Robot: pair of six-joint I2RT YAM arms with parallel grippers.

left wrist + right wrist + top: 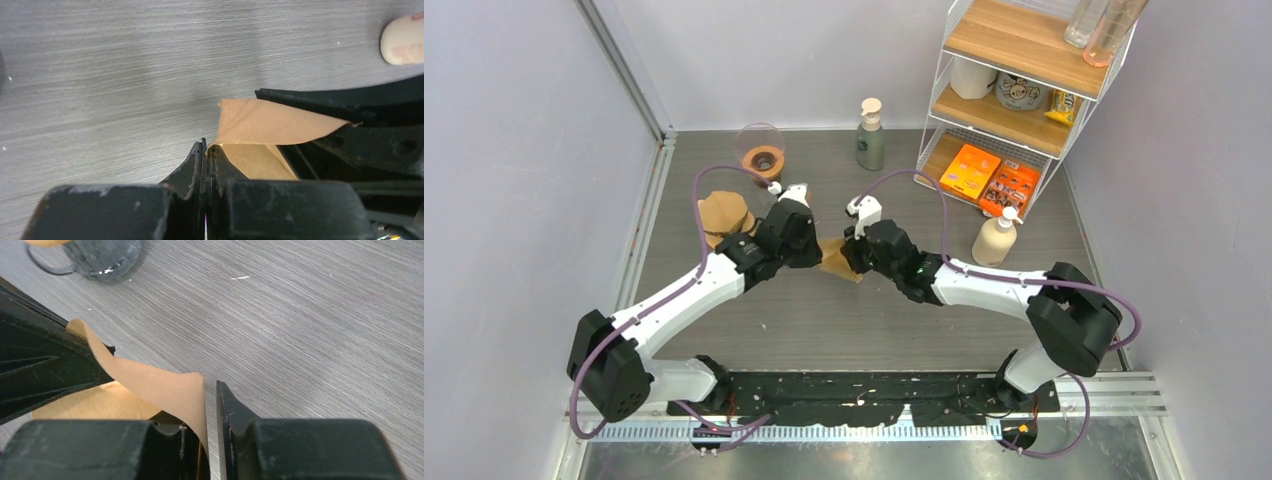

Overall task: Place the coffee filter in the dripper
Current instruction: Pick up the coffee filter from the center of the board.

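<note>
Near the middle of the overhead view, low over the grey wood-grain table [824, 320], we have the brown paper coffee filter [270, 122] caught between both arms. Our left gripper [205, 152] is pressed tight on one edge of the paper, with no gap between its fingers. Our right gripper [210, 410] stands narrow around the opposite ply. Its wrist view shows a thin dark slit between the paper and one finger, so we cannot tell whether it truly clamps. Between the two, the filter's mouth gapes as a shallow pocket.

The clear glass dripper with a brown collar [762, 158] sits in the upper left of the overhead view, well apart from the filter and just above the stack of spare brown filters [722, 213].

We judge the step in hand to be spreading the cone before carrying it. To do it well, we should part the plies gently, since thin paper may tear at a pinch. We should confirm the right hold, then let one arm carry the filter mouth-up and lower it point-first into the dripper.
</note>
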